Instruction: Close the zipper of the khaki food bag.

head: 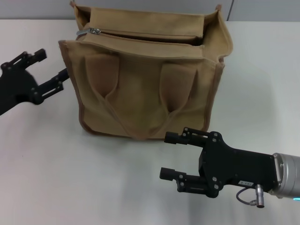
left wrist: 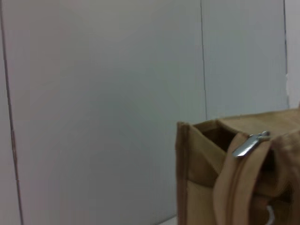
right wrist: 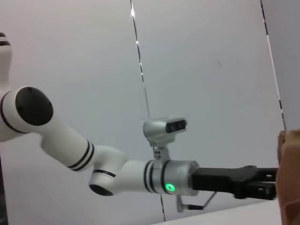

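The khaki food bag (head: 145, 89) stands upright on the white table, handles hanging down its front. Its zipper (head: 140, 38) runs along the top panel and gapes open; the silver pull tab (head: 95, 31) sits at the bag's left end. The tab (left wrist: 251, 144) and the bag's corner (left wrist: 201, 178) also show in the left wrist view. My left gripper (head: 52, 65) is open beside the bag's left side, close to it at mid height. My right gripper (head: 169, 154) is open, low over the table in front of the bag.
The white table (head: 56, 178) spreads around the bag. A grey panelled wall (left wrist: 103, 93) stands behind. The right wrist view shows my left arm (right wrist: 140, 176) and a sliver of the bag (right wrist: 290, 173).
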Tool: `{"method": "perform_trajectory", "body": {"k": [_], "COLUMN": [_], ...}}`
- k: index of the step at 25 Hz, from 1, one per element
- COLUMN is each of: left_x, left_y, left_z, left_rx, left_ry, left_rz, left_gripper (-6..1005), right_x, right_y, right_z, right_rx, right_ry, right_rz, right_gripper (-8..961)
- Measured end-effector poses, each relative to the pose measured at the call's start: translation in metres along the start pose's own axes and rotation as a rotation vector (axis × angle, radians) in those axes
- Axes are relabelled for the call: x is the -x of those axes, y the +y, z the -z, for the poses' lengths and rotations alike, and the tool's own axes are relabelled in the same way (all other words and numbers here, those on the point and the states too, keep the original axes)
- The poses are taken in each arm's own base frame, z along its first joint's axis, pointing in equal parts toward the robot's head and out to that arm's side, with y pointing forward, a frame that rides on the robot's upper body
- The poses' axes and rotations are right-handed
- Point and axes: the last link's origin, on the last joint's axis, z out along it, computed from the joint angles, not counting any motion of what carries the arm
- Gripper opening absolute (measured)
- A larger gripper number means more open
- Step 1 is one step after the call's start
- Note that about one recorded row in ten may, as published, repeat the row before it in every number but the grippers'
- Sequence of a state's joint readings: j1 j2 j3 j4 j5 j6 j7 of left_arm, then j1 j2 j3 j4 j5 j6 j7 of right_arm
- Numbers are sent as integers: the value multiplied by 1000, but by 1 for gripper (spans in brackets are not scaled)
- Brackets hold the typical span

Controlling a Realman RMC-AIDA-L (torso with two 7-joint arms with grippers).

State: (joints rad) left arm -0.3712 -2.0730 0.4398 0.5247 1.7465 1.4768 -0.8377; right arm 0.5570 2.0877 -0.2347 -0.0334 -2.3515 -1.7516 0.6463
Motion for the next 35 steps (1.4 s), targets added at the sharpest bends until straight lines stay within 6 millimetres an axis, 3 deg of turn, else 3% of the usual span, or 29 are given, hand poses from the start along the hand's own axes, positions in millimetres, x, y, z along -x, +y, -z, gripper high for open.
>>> {"method": "perform_trajectory", "body": {"k": [2,5,13,23,35], "left_x": [0,0,-8,-26,-26], "left_y": [0,-3,2,0,10], "left_z": [0,-18,-39,-34,-36], "left_rx": [0,-13,29,-42,-6], "left_ry": [0,-13,24,215,240], "left_rz": [0,-4,1,86,115], "left_gripper": [724,721,710,697,682], "right_x": [0,-2,-3,-6,-6], "right_y": [1,3,7,8,5], "right_z": [0,-1,-1,1,1], "right_rx": [0,0,-4,-16,-40], "right_ry": [-2,-9,-15,-12,-7], "right_rz": [0,-11,-24,-30,-1], "right_gripper": [709,710,709,707,705]}}
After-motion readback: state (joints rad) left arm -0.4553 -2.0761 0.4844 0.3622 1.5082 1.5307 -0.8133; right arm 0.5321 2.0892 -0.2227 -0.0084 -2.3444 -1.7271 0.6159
